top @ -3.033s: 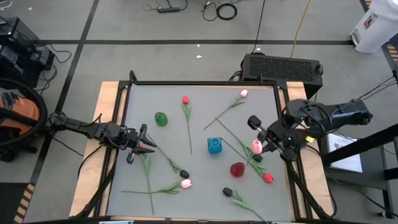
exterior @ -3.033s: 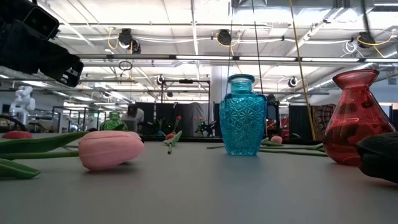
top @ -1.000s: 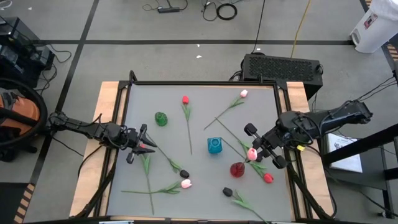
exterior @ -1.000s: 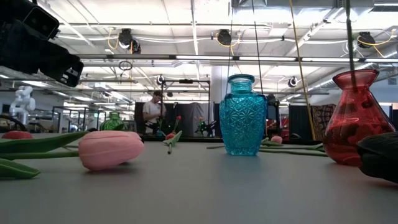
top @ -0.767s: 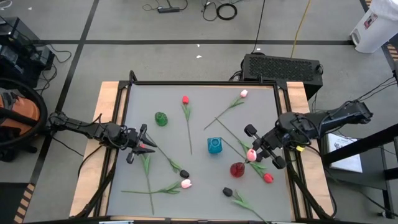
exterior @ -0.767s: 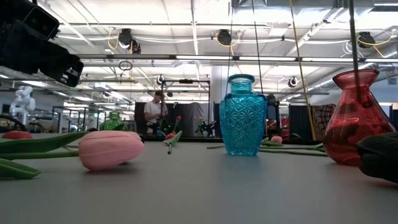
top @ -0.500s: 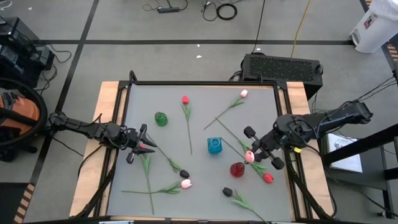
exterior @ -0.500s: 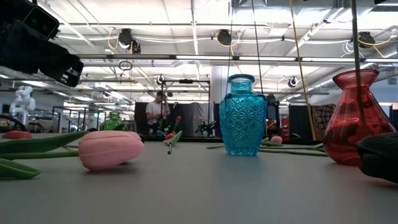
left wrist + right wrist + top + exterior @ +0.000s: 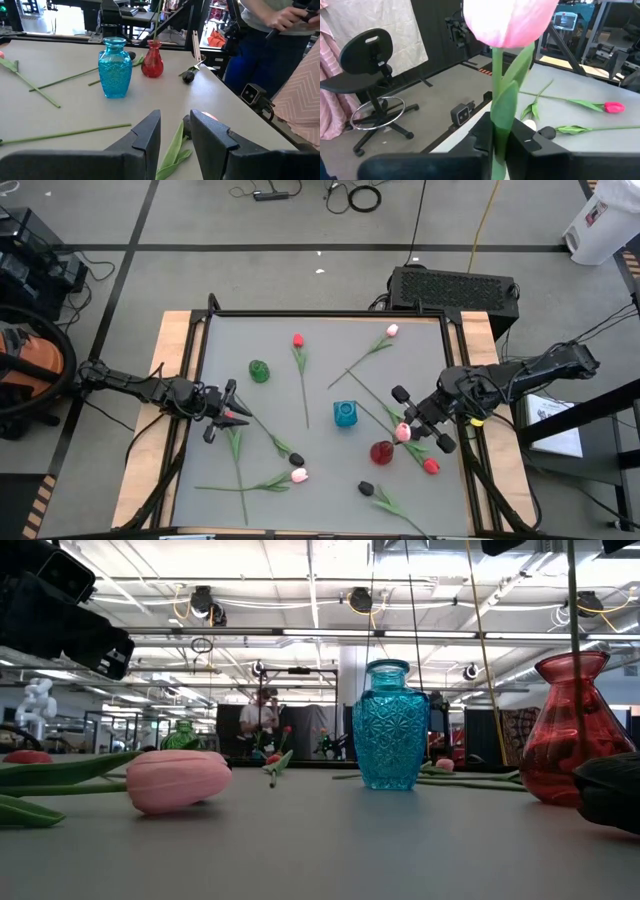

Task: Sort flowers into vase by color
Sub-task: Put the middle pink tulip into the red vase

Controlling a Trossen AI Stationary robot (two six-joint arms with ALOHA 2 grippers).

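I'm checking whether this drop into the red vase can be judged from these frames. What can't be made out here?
- Low view: pink tulip's stem end, blurred behind the red vase's tinted glass.
- Right wrist view: vase mouth, hidden below the right gripper.
- High view: held tulip's stem end; too small.
- Left wrist view: person, cut off by the edge.

I see grey floor with dark tape lines [image 9: 130, 250], a black office chair [image 9: 375, 50], ceiling strip lights [image 9: 330, 633], a person [image 9: 270, 30] standing.
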